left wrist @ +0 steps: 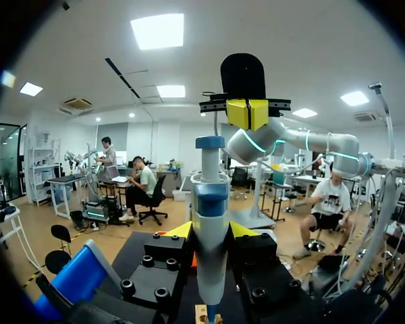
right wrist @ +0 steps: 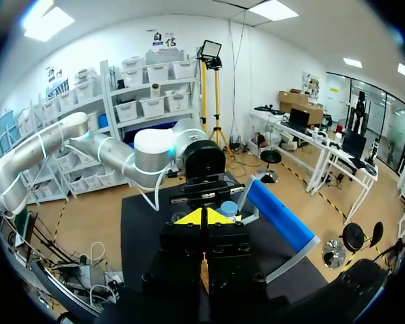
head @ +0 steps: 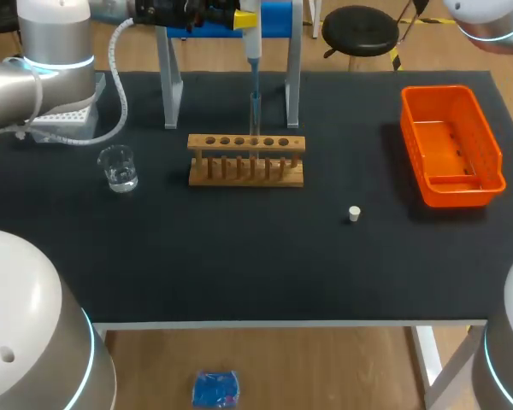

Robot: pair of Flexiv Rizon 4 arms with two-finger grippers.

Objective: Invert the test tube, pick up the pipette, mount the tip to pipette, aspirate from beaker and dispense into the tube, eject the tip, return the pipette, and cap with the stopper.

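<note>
My left gripper (left wrist: 210, 231) is shut on the white and blue pipette (left wrist: 209, 223), its yellow tips on either side of the body. The pipette (head: 251, 43) hangs upright over the wooden rack (head: 246, 160), with its tip reaching down into the test tube (head: 256, 120) standing in a middle hole. My right gripper (right wrist: 204, 217) is shut and empty, with its yellow tips (left wrist: 247, 113) together just above the pipette's plunger (left wrist: 209, 142); contact cannot be told. The glass beaker (head: 118, 168) with liquid stands left of the rack. The small white stopper (head: 354, 213) lies on the mat to the right.
An orange bin (head: 487, 149) sits at the right edge of the table. A tip box (head: 64, 120) stands at the back left under my left arm. The pipette stand's grey legs (head: 169, 81) rise behind the rack.
</note>
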